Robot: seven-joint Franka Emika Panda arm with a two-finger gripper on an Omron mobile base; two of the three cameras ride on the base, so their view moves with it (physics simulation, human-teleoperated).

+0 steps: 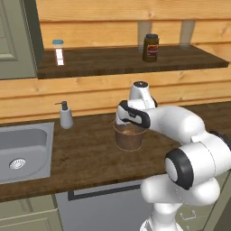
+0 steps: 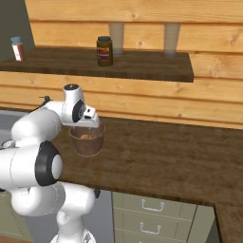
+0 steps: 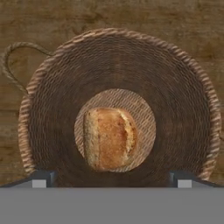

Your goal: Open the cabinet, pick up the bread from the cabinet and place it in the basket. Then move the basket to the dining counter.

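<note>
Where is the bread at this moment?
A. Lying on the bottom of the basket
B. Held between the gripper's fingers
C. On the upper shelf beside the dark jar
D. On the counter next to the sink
A. The hand view looks straight down at the bread lying on the floor of the basket, with the open gripper above it, holding nothing.

A coarse, matt brown weave is being shown by the basket [image 3: 52, 100], with a twisted cord loop at about ten o'clock of its rim. The bread [image 3: 109, 138] is being shown with a rough, golden, floury-looking crust. Dark, matt wood grain is being displayed by the table [image 2: 166, 161]. The sink [image 1: 25, 153] is being rendered in smooth, dull steel. Pale, smooth planks are being shown on the wall [image 1: 90, 90]. A glossy dark jar [image 1: 150, 47] is being carried by the dark wood shelf [image 1: 113, 61].
</note>
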